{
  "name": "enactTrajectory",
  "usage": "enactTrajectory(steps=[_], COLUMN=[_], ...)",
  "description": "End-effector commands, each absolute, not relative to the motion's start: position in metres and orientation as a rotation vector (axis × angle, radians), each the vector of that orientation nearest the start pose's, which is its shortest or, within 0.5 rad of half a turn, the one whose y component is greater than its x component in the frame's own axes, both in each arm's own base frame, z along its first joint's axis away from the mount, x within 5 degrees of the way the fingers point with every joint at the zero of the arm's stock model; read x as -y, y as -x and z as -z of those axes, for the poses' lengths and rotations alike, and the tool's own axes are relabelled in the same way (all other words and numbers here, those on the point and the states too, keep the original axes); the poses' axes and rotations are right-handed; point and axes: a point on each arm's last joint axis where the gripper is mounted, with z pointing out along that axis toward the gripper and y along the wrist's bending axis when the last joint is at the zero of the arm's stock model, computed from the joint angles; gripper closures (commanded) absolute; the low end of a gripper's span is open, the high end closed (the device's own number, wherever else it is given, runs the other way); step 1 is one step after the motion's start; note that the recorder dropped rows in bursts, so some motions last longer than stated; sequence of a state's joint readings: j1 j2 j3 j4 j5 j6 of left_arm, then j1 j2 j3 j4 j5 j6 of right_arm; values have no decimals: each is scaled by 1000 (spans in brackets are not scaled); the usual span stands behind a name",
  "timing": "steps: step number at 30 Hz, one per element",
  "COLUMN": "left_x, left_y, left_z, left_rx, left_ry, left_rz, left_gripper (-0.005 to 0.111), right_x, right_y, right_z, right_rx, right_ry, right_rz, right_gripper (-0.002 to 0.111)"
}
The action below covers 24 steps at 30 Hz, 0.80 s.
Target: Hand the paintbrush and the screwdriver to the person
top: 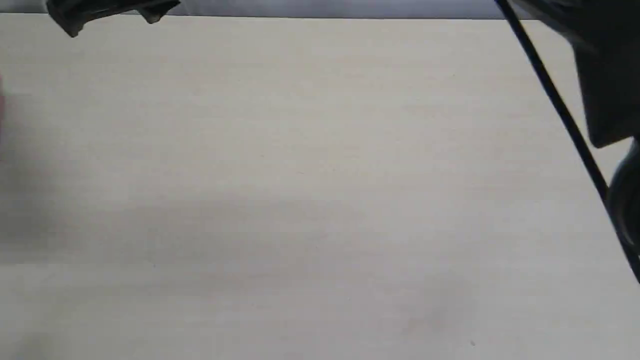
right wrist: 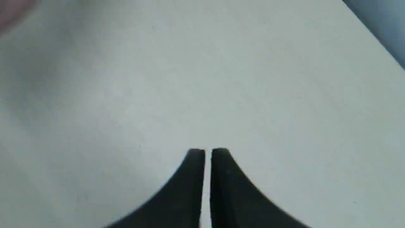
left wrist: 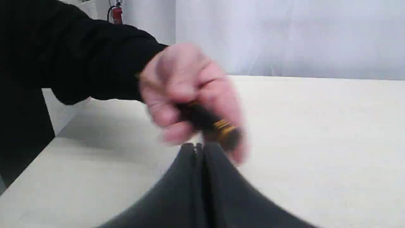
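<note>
On the left of the exterior view, your left arm is only a dark blur at the far edge of the pale desk. Its wrist camera shows more. The left fingers are drawn tight together, with 1 hairline slit between them, and you see nothing clamped in that slit. Just past their tips, the person's hand, bare below a black sleeve, is wrapped around the screwdriver. Its black handle lies across the palm, and the gold rings poke out on the side nearest the tips. The shaft is hidden. Motion blur keeps you from telling whether the tool touches the left fingers at all. Hand and screwdriver are up off the desk. A red extinguisher hangs on the pale wall behind the sleeve.

The middle of the desk is plain, with soft shadow across it.

On the right, your right arm hangs over the desk's edge, and 1 black cable runs slantwise beside it. The right fingers are nearly pressed together and grasp nothing; a thin strip of desk shows between them.
</note>
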State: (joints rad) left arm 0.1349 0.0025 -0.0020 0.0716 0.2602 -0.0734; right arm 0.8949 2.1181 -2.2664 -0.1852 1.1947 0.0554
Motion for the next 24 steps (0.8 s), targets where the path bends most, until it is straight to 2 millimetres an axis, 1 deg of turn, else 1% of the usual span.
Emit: enactTrajectory(steps=[1,3,5,8,11,12,14,17,18,21,22,24], left_x=[-9,-8,-8,-8,-8,-8,-8,-8,-8,-8,-8,-8], left_y=[-55,-55,-55,-55,-55,-55,-55,-55,-55,-55,-55,-55], left_z=[-191,-190,-191,-191,-191,-191,-191,-191,-191,-191,-191,-191], left_rx=[-1729,-1731,-1729,-1729,-1729,-1729,-1729,-1729,-1729,-1729,-1729,-1729], left_ry=[128,131,131,131,131,131,131,131,131,131,131,131], left_rz=[-103,-100,-100,-100,-100,-100,-100,-100,-100,-100,-100,-100], left_gripper=[107,107,107,107,107,107,107,107,107,107,107,107], right_x=[-346,-339,-328,-305,-276,-266,-243,-207,-198,-165,-155,-142], right_y=[-303,-305,-310,-319,-325,-324,-322,-317,-316,-304,-300,-289], right_z=[-367,-376,-385,-392,-397,-400,-399,-406,-403,-403,-398,-396], right_rx=[-2273,-2268,-2269,-2307,-2343,-2349,-2371,-2343,-2350,-2341,-2347,-2341], right_ry=[1007,968,914,850,790,775,742,668,650,611,599,580], right_rz=[-110,-136,-160,-173,-133,-119,-80,-58,-49,-21,-10,-12], right_gripper=[104,104,104,104,104,104,104,104,104,104,104,104])
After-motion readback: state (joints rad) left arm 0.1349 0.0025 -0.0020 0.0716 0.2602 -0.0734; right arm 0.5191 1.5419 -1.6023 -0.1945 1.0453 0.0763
